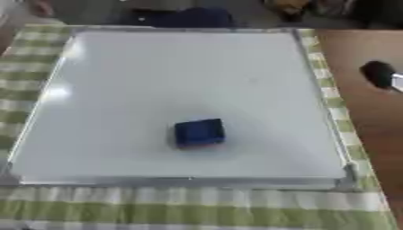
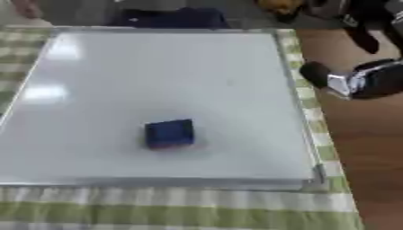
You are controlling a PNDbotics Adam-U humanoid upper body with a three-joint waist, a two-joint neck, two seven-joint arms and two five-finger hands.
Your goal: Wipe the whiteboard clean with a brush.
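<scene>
Since the blue eraser brush (image 1: 199, 132) sits untouched on the whiteboard (image 1: 157, 76), down and leftward of the right hand (image 2: 366, 81) hovering over the bench (image 2: 370, 148), wiping seems unstarted; whether that hand's fingers are spread or curled is unclear.

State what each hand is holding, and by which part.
Nothing held. The blue eraser lies alone on the whiteboard; the right hand is off the board.

The robot hand (image 2: 362, 81) is black with silver parts.
</scene>
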